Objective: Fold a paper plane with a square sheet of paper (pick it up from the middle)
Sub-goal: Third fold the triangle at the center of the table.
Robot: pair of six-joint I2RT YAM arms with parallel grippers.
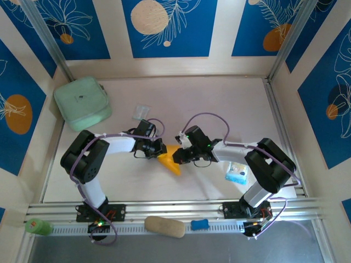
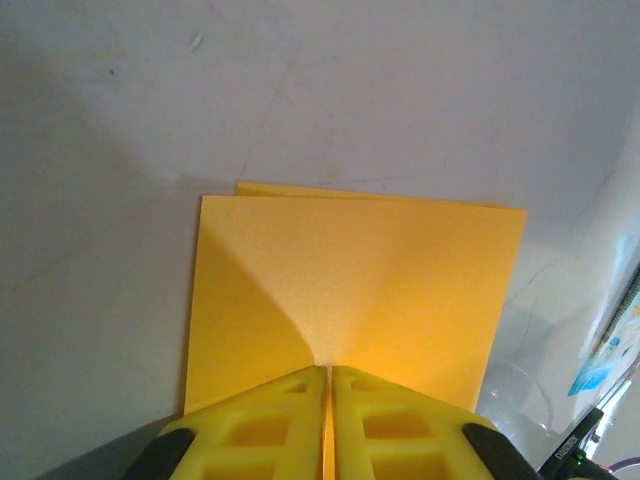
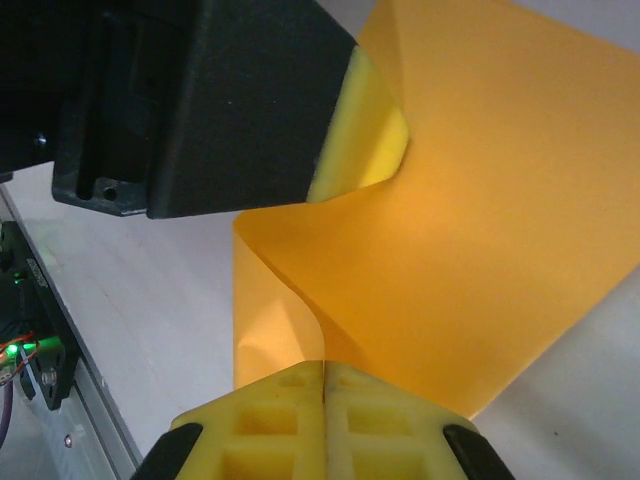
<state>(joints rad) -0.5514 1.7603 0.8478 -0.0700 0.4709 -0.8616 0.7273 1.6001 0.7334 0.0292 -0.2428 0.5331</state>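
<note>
The square sheet of paper [image 1: 171, 163] is orange-yellow and hangs doubled over between the two grippers near the table's middle. My left gripper [image 1: 159, 152] is shut on one edge of it; in the left wrist view the folded sheet [image 2: 350, 280] spreads out beyond the closed yellow jaws of that gripper [image 2: 329, 370]. My right gripper [image 1: 177, 156] is shut on the opposite side. From the right wrist, the paper [image 3: 480, 230] curves up from this gripper [image 3: 323, 365] to the left gripper's yellow fingertip [image 3: 365, 130].
A mint-green pouch [image 1: 82, 101] lies at the back left, with a small clear wrapper [image 1: 141, 112] near it. A blue-and-white packet [image 1: 237, 172] sits by the right arm. A tan oval lump [image 1: 164, 226] and a blue piece [image 1: 200, 224] rest on the front rail.
</note>
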